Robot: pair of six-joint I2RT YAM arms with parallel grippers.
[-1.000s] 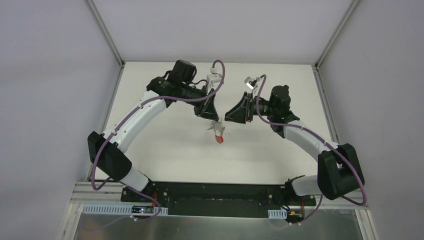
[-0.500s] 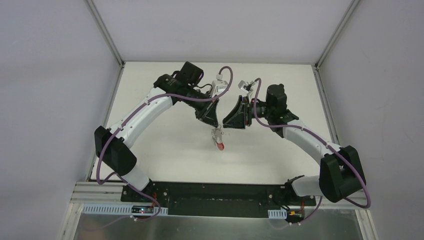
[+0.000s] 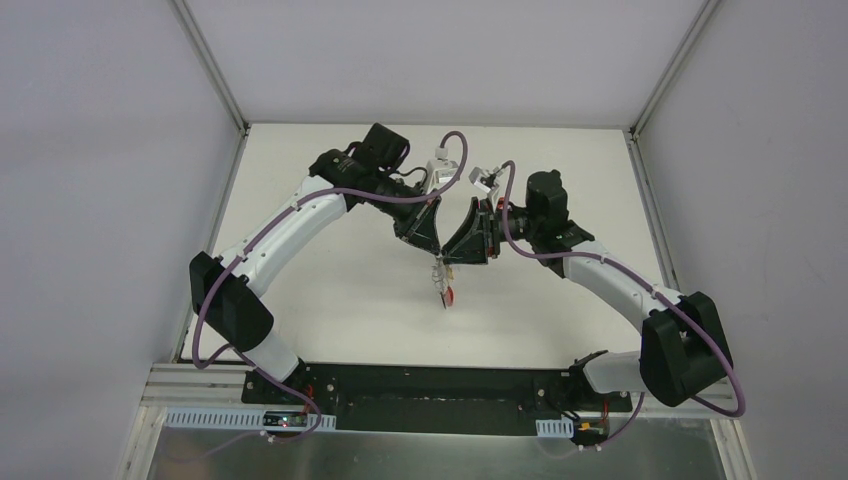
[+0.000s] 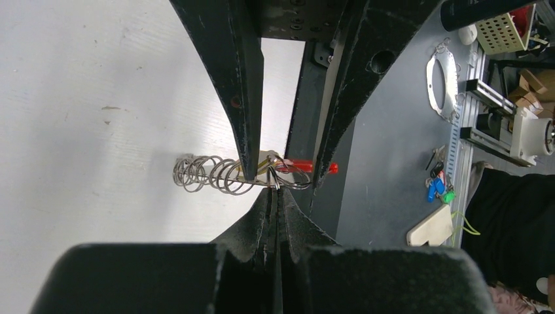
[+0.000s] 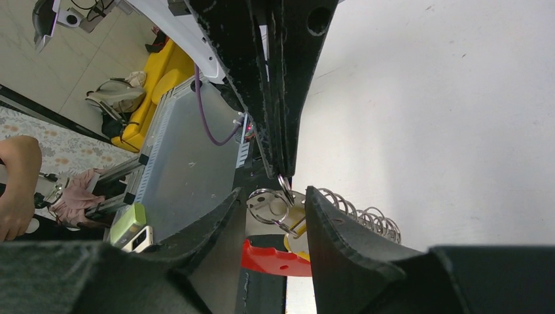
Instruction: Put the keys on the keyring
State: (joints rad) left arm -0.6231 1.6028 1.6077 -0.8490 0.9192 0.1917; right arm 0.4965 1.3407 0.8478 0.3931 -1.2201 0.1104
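My left gripper (image 4: pixel 275 190) is shut, its tips pinching the thin silver loop of the keyring (image 5: pixel 268 206) and holding it above the table. A bright red plastic piece (image 5: pixel 275 258), a yellow tag (image 5: pixel 296 241) and a coil of wire loops (image 4: pixel 208 175) hang from that loop. I cannot tell whether the red piece is a key head or part of the ring. My right gripper (image 5: pixel 272 191) is open, one finger on each side of the loop, not touching it. In the top view the grippers (image 3: pixel 432 252) (image 3: pixel 455 255) meet at the table's middle, with the red piece (image 3: pixel 449 296) below them.
The white table (image 3: pixel 330 290) lies under the bunch. A small bunch of blue and green keys (image 4: pixel 438 188) and a metal plate (image 4: pixel 442 78) lie on the grey surface beyond the table's near edge. The black arm base rail (image 3: pixel 440 385) runs along the near edge.
Both grippers have drawn closer together and shifted slightly toward the near edge. The right gripper's open fingers have come round the ring held by the left. The hanging red piece moved with them.
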